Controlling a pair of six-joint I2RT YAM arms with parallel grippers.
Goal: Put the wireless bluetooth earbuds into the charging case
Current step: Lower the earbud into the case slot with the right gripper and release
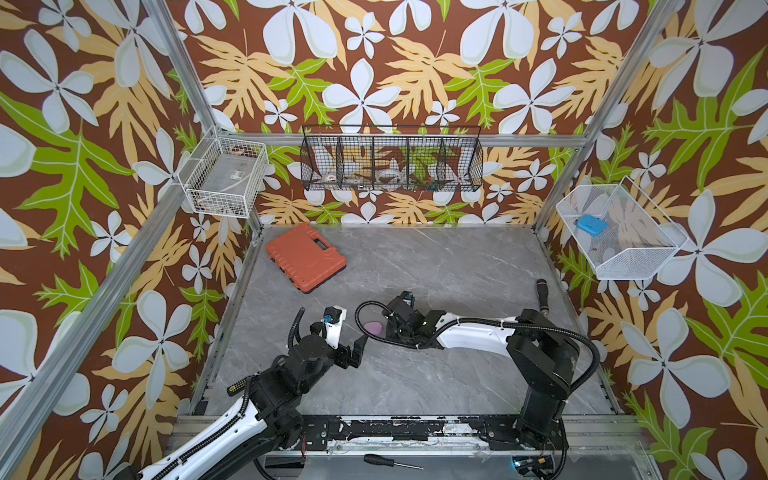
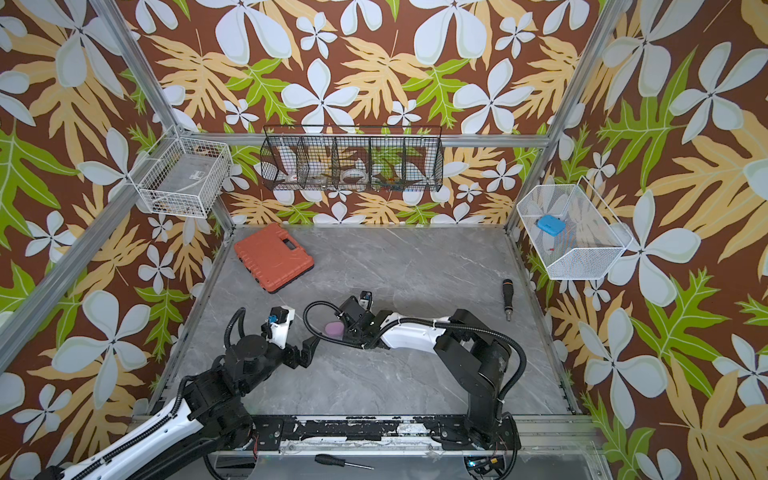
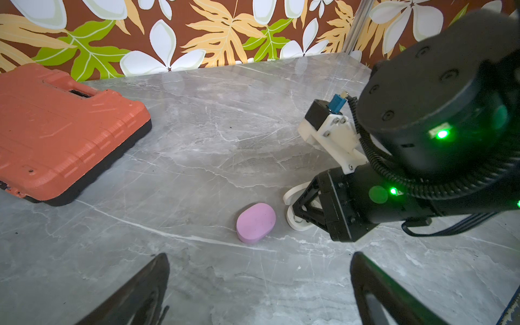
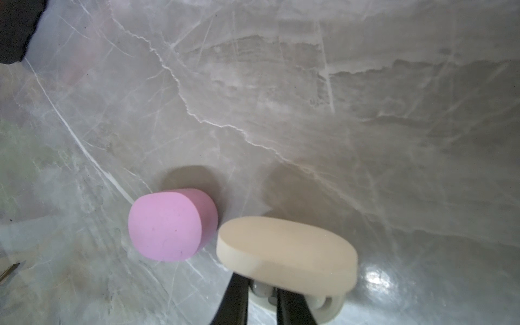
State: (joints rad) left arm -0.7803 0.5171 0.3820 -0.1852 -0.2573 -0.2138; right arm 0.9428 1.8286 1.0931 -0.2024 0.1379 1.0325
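A white charging case stands open on the grey table, its lid [image 4: 287, 247] raised over its base [image 4: 329, 309]. My right gripper [image 4: 263, 287] reaches down into it, shut on a white earbud [image 4: 263, 292] that sits between its black fingers [image 4: 236, 298] at the base. A closed lilac-pink case [image 4: 171, 225] lies right beside the white one, also in both top views [image 1: 373, 326] [image 2: 334, 328] and in the left wrist view [image 3: 256, 222]. My left gripper [image 3: 259, 255] hovers open just short of the pink case, with nothing between its fingers [image 1: 358, 348].
An orange tool case [image 1: 305, 257] lies at the back left of the table. A black-handled screwdriver bit holder [image 1: 542, 295] rests near the right edge, and a black screwdriver [image 1: 390, 461] on the front rail. Wire baskets [image 1: 390, 160] hang on the walls.
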